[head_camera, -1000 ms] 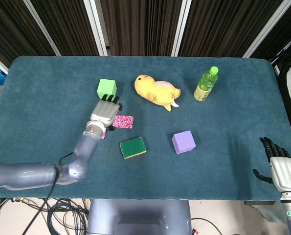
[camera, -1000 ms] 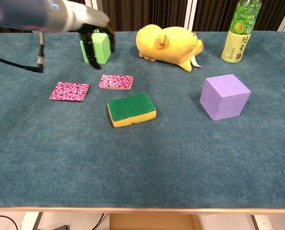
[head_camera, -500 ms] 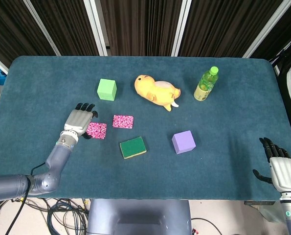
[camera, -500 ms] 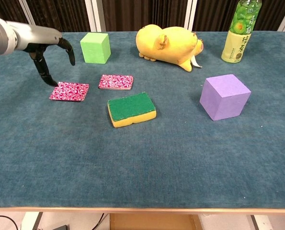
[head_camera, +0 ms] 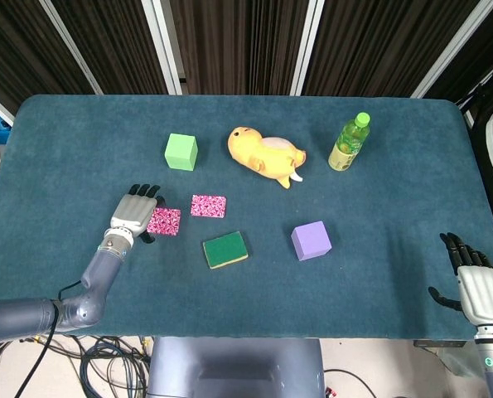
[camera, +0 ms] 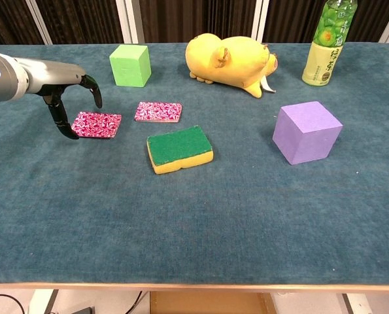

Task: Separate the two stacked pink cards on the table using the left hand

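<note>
Left hand point(camera: 68, 104): empty, fingers apart and curled downward, poised just beside the left edge of the left pink card point(camera: 97, 124); contact with the card not resolvable. Left pink card: flat on the teal tabletop point(camera: 201, 222). Right pink card point(camera: 158, 112): flat, near its partner, separated from it by a clear strip of tabletop, no overlap. Judged state of task: separation apparently complete, cards side by side rather than stacked; left hand still moving in on the left pink card. Further right, in order: green cube point(camera: 130, 65) behind the cards, green-and-yellow sponge point(camera: 180, 149) in front, yellow plush animal point(camera: 232, 63), purple cube point(camera: 307, 132). Sole container: green drink bottle point(camera: 329, 43), upright, cap on in the head view, contents not discernible. Right hand point(head_camera: 475, 280): empty, fingers spread, at the near right edge of the tabletop, well apart from everything else.
</note>
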Tool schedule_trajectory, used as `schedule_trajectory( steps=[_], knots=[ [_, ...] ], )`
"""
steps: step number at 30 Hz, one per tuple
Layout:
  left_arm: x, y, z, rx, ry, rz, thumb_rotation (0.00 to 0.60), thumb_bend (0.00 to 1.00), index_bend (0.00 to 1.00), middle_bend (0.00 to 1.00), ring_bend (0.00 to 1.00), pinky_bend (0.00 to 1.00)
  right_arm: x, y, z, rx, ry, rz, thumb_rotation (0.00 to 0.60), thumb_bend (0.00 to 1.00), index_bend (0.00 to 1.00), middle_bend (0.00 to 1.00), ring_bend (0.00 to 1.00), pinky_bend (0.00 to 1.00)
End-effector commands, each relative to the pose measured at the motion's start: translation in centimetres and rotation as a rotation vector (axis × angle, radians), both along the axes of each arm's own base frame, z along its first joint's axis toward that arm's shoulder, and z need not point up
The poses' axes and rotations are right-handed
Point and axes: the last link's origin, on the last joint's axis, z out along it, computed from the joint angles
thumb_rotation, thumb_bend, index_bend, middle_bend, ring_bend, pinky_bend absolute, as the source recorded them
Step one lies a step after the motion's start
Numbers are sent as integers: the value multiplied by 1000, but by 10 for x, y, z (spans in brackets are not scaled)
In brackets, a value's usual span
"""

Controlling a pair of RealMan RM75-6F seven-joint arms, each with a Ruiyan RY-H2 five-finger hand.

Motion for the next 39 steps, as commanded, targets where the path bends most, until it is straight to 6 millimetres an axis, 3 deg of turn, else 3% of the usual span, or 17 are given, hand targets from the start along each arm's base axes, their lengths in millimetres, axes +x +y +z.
schedule_trajectory(
  steps=[1,39],
  knots=[
    [1,1,-2,-3,0,-2,600,125,322,122,0,0,0,0,0,-2,0,0,600,200,34,83,153,216],
    [5,12,-18,5,25,21,600,130,371,133,0,0,-2,0,2,-7,-6,-6,600,201,34,84,153,216]
  ],
)
